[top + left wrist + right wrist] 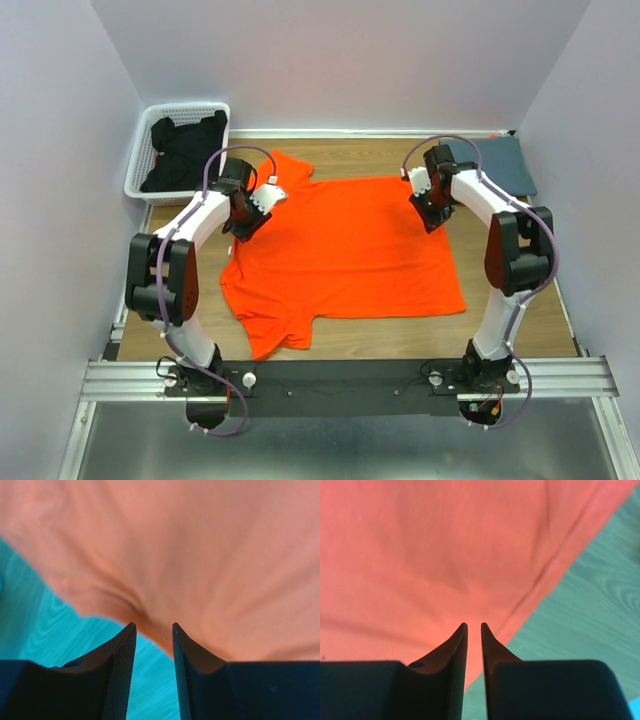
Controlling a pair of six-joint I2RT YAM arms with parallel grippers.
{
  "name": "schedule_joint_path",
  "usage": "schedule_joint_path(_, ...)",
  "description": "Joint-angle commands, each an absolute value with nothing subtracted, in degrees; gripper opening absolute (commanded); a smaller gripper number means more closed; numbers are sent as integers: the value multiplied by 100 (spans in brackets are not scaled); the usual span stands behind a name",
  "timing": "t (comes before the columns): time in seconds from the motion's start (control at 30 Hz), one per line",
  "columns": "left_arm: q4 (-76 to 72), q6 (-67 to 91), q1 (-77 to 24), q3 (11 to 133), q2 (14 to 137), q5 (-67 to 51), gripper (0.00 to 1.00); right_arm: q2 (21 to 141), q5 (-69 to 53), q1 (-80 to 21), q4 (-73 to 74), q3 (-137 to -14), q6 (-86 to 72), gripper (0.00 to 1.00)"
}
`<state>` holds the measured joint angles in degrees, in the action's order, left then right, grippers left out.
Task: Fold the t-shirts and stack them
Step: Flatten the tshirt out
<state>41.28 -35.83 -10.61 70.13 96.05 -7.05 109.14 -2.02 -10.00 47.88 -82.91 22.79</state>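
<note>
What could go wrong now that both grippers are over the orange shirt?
The left gripper is part open near the edge of the orange t-shirt, so the cloth may slip out. The right gripper also sits close to an edge. The near sleeve lies crumpled, so a fold might come out uneven.

The left arm (195, 225) and the right arm (482, 200) are built of white links, black joints and dark red elbow panels (186, 285). Purple cables (441, 138) are looped along both. Black tapered fingers (117, 680) are fitted.
</note>
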Motion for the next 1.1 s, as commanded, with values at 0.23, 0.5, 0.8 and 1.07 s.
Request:
schedule_joint_path(0.23, 3410, -3024, -1002, 6917, 10310, -1011, 43, 11996, 210, -818, 4509, -8314, 2276, 22)
schedule_joint_path(0.5, 3445, -2997, -932, 6873, 10028, -1020, 52, 12357, 492, -378, 4342, -8647, 2487, 22)
schedule_joint_path(0.8, 3507, -3138, -783, 6996, 10547, -835, 52, 11954, 35, -378, 4622, -8693, 2373, 29)
schedule_joint_path(1.07, 4323, -3567, -712, 7172, 9476, -1256, 52, 10698, -281, -378, 5150, -8394, 2496, 48)
